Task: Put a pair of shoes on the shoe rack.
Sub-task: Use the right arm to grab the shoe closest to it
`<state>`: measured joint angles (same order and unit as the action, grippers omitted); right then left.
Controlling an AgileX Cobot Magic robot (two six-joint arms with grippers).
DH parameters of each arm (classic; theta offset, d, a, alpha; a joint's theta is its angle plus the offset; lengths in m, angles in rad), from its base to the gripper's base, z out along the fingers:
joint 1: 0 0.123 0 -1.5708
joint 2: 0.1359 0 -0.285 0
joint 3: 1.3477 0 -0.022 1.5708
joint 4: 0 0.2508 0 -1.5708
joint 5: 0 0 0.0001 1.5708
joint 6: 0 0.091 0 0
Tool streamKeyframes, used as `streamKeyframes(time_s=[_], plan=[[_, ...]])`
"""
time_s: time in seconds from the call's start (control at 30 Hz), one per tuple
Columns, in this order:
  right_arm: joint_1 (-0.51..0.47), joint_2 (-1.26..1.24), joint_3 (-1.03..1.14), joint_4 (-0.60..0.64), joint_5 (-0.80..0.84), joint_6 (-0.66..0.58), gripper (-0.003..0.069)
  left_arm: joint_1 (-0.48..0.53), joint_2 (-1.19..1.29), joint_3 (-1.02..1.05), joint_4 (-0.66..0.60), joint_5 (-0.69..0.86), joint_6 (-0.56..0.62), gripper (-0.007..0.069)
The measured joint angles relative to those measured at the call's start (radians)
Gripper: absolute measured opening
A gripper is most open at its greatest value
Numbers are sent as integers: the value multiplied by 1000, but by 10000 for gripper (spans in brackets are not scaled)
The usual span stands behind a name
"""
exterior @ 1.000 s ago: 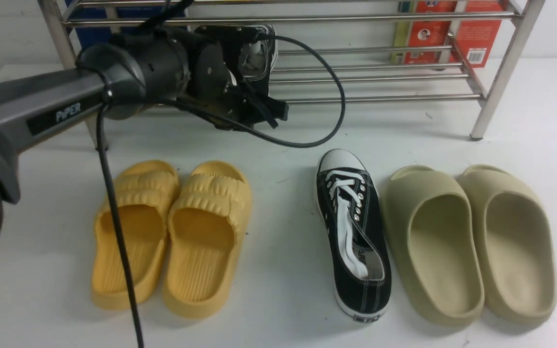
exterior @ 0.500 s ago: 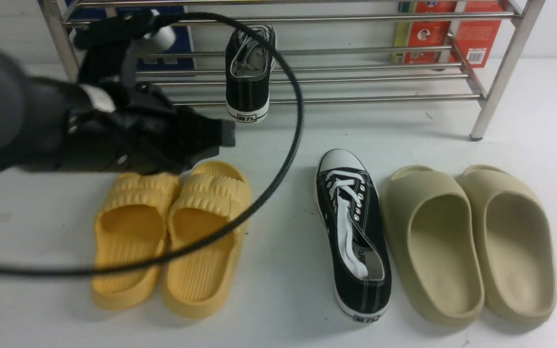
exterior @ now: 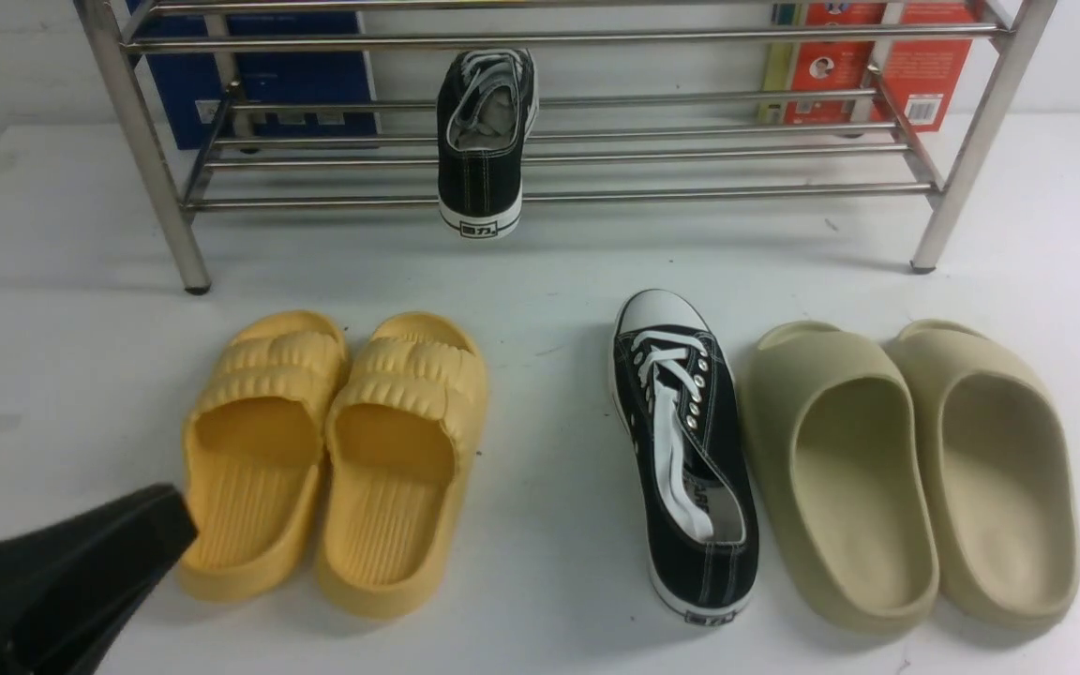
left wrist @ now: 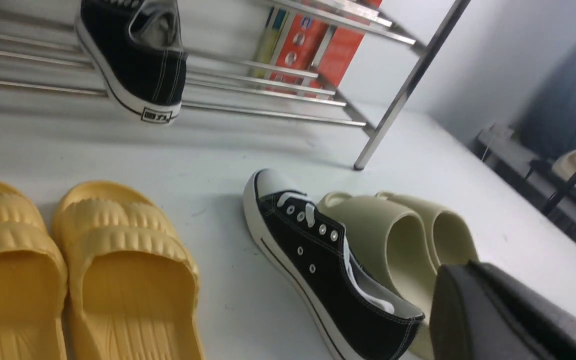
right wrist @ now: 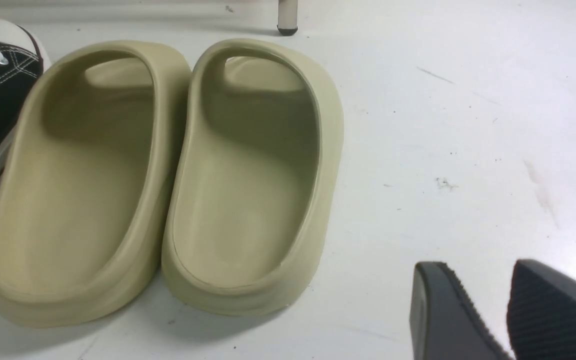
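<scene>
One black sneaker with white laces rests on the lower rails of the steel shoe rack, heel toward me and hanging over the front rail. It also shows in the left wrist view. The other black sneaker lies on the white table between the two pairs of slides, toe toward the rack; it too shows in the left wrist view. My left gripper is well above the table at the near left, shut and empty; its tip shows in its wrist view. My right gripper is open and empty above bare table, right of the beige slides.
Yellow ribbed slides lie at the left, next to my left gripper. Beige-olive slides lie right of the table sneaker, touching it. A blue box and a red box stand behind the rack. The rack's legs stand on the table.
My left arm has pulled back from the rack to the near left corner, empty. The sneaker it was at now sits alone on the rack. The other shoes have not moved.
</scene>
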<state>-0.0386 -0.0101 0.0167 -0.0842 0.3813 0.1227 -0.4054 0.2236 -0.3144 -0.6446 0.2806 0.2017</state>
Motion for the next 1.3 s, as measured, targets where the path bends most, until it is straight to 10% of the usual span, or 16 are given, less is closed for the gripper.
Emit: streamKeyframes(time_s=[0.47, 0.83, 1.3], plan=[[1, 0, 0, -74, -7, 19, 239, 0, -164, 138, -4, -32, 0, -13], [6, 0, 7, 445, -236, 378, 235, 0, -164, 138, -6, -32, 0, -13], [112, 671, -731, 403, 605, -123, 57, 0, -164, 138, -6, -24, 0, -13]])
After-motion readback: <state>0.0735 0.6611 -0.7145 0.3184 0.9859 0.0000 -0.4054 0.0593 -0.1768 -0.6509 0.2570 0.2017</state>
